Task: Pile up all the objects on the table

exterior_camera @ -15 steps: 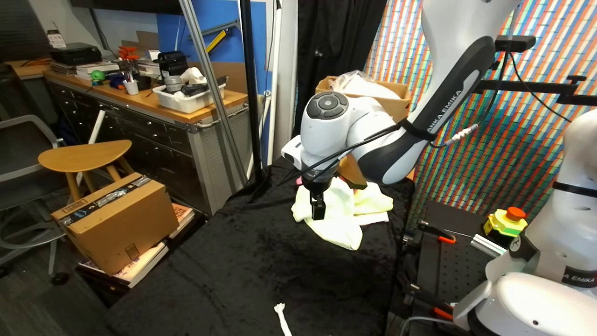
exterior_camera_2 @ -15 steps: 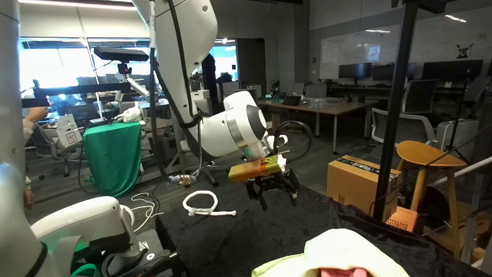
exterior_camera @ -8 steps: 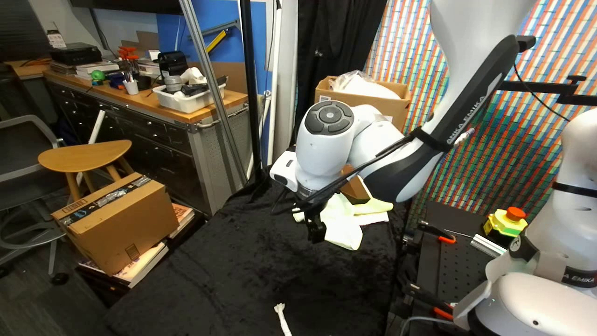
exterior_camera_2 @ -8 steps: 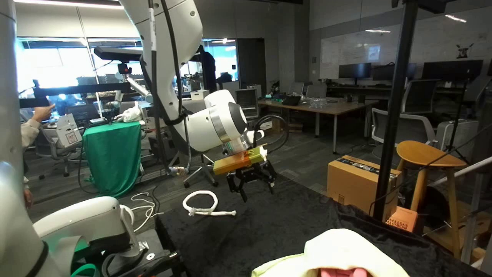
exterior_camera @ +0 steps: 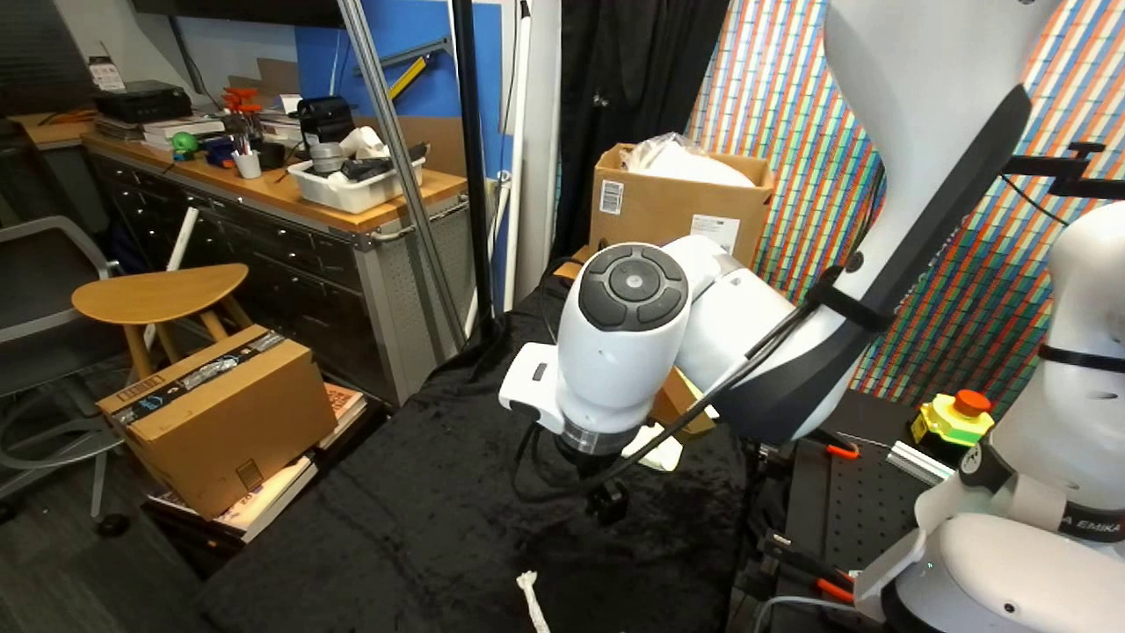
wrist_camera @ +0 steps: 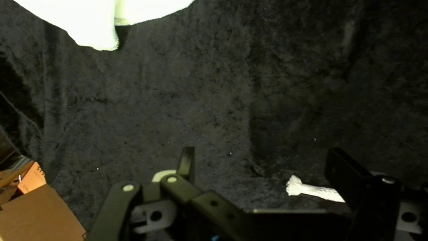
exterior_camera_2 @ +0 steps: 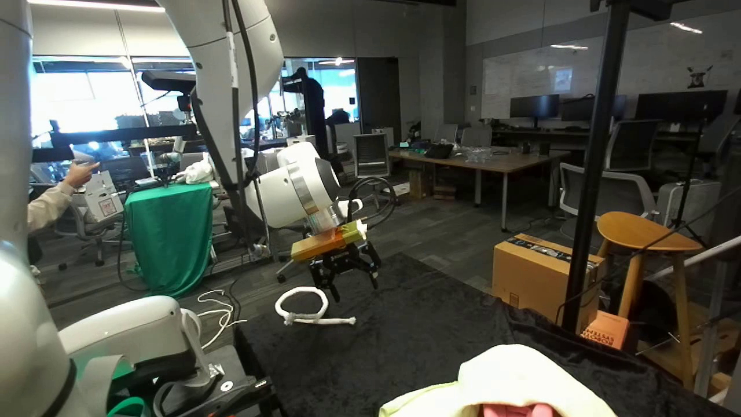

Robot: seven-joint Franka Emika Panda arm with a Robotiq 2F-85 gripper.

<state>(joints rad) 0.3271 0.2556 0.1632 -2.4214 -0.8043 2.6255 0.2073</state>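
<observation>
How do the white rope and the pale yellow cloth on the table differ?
In an exterior view, the white rope is slender, the pale yellow cloth broad. The white rope lies in a loop with a straight tail; the pale yellow cloth bunches into a hump, partly outside the picture. Both rest on the black fabric-covered table.

In an exterior view, the glass windows (exterior_camera_2: 63, 95) at ten o'clock are blown out while the grey wall (exterior_camera_2: 414, 29) is dimly lit. In the wrist view, the pale yellow cloth (wrist_camera: 90, 20) between ten and eleven is overexposed; the black fabric table (wrist_camera: 207, 90) is rendered grainy.
</observation>
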